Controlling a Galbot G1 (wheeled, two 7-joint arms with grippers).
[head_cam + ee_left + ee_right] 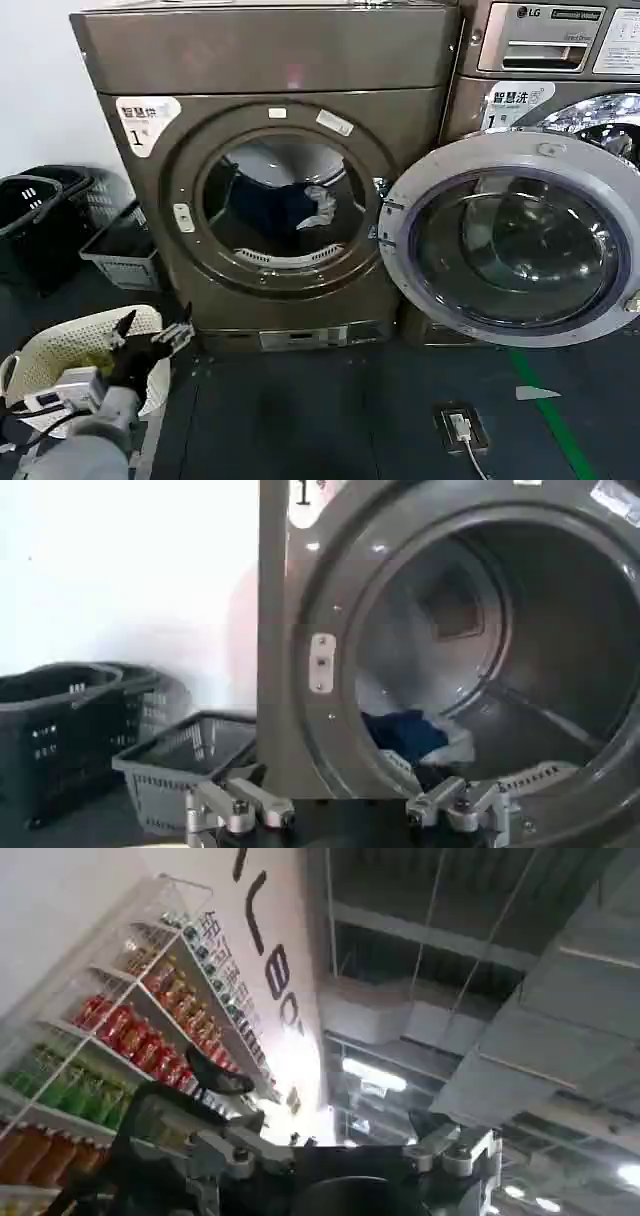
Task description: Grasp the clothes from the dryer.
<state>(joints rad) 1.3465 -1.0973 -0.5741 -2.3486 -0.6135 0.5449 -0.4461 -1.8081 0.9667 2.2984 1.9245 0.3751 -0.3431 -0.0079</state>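
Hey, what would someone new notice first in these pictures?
The big bronze dryer with its round glass door swung open to the right, and the clothes, dark blue with a white piece, low in the drum. The left gripper is open, low in front beside a white mesh basket.

My head cam looked fwd and down, mid-range, square at the big bronze-brown front-loading dryer [270, 180]. My left wrist cam sat low, nearer, facing the dryer's [330, 630] round opening at an angle; both views shared the drum w/ the dark navy-blue clothes bundle [285, 207] [405, 735]. My right wrist cam pointed up at grey ceiling beams [470, 968] and white drink-bottle shelves [120, 1038].
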